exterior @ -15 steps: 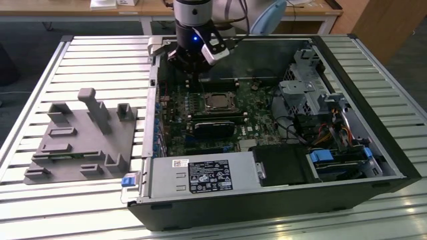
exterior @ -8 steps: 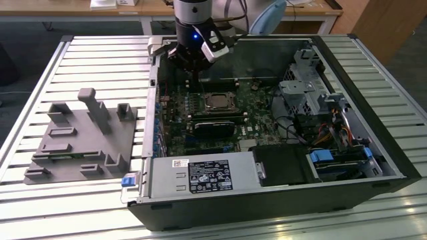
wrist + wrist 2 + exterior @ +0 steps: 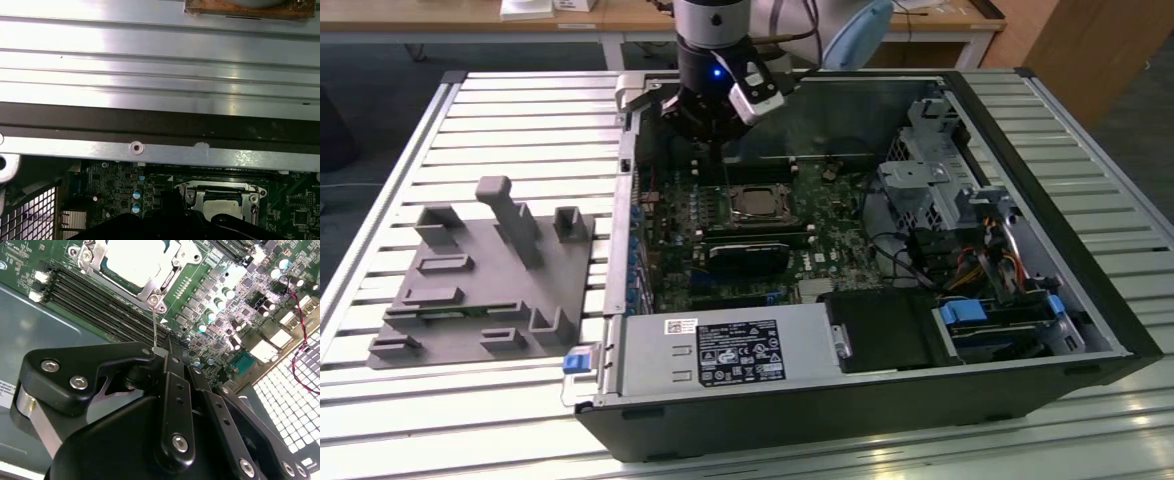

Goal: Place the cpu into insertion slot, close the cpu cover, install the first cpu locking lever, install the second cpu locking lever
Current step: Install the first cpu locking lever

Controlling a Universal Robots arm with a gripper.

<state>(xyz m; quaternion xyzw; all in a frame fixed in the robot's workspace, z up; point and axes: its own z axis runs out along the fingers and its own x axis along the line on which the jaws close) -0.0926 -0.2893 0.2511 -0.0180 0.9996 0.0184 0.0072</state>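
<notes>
The black gripper fills the near part of the second wrist view, its linkage plates and bolts close to the lens, and its fingers appear pressed together on the end of a thin silvery wire, which I judge to be a cpu locking lever. The lever runs from the fingertips straight out to a corner of the insertion slot just beyond them. Inside the slot lies the cpu, pale and flat, with the cpu cover folded down around it as a silvery frame, so the chip seems seated and the cover shut. The lever is likely pressed this way so it can be swung and hooked down. In the exterior view the gripper hangs inside the open computer case, just above the slot on the green motherboard. A grey parts holder sits well apart, outside the case.
</notes>
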